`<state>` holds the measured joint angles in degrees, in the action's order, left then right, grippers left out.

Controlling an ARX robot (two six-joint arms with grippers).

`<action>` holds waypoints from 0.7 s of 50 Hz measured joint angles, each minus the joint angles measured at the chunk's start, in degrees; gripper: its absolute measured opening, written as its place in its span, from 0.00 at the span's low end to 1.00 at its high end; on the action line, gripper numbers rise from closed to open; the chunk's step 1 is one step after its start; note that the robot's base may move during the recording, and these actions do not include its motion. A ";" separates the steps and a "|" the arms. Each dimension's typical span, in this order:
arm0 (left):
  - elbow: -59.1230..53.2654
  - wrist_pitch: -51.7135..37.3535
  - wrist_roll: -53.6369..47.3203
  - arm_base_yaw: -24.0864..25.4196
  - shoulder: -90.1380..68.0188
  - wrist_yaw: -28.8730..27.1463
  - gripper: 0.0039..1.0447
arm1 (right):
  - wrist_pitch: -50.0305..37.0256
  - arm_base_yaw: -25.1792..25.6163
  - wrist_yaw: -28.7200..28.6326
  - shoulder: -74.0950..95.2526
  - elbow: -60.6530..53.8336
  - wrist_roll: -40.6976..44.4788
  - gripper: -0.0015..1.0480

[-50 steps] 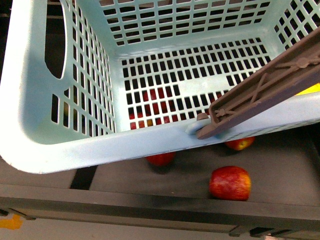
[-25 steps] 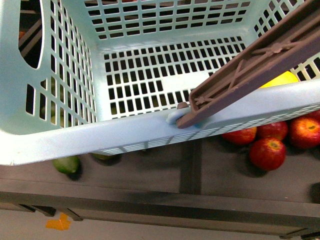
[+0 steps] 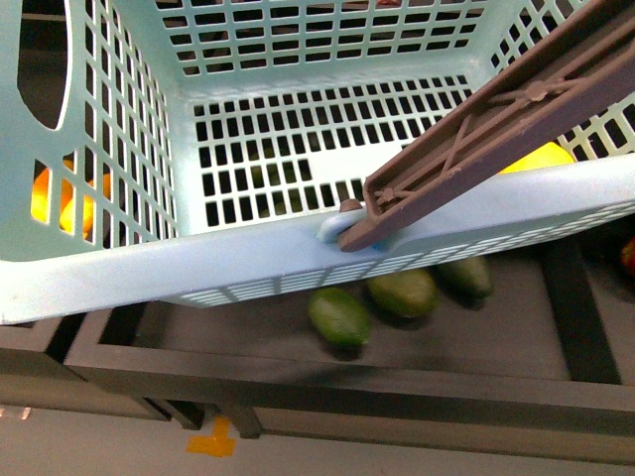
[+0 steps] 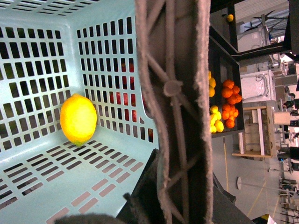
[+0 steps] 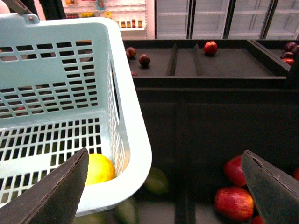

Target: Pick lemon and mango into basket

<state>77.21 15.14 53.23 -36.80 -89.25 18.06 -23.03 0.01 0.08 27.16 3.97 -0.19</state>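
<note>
Front view is mostly basket [image 3: 248, 270], brown handle [image 3: 496, 129] cutting across. Right gripper [image 5: 161, 186] gapes wide, empty; left gripper [image 4: 177, 210], can't tell (handle blocks it). Green mangoes [image 3: 402, 293] sit on the shelf [image 3: 476, 342] under the rim, lemon [image 4: 78, 118] lies inside the basket.

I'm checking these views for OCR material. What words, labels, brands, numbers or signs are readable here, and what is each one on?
No text can be read in any view.
basket: no print or label on its rim or walls.
lemon: no sticker showing.
jars on the far shelf in the right wrist view: any labels are too small and blurred to read.
</note>
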 joint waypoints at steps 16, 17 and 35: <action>0.00 -0.02 0.13 0.00 0.02 0.26 0.05 | 0.00 0.00 -0.09 0.00 0.00 0.00 0.92; 0.00 -0.02 0.11 0.00 0.02 0.15 0.05 | 0.00 0.00 0.02 0.02 0.02 -0.02 0.92; 0.00 -0.02 0.11 0.00 0.04 0.11 0.05 | 0.00 0.02 -0.11 -0.02 0.00 0.00 0.92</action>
<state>77.21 15.11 53.34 -36.80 -89.21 18.17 -23.03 0.03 -0.03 27.14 3.97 -0.19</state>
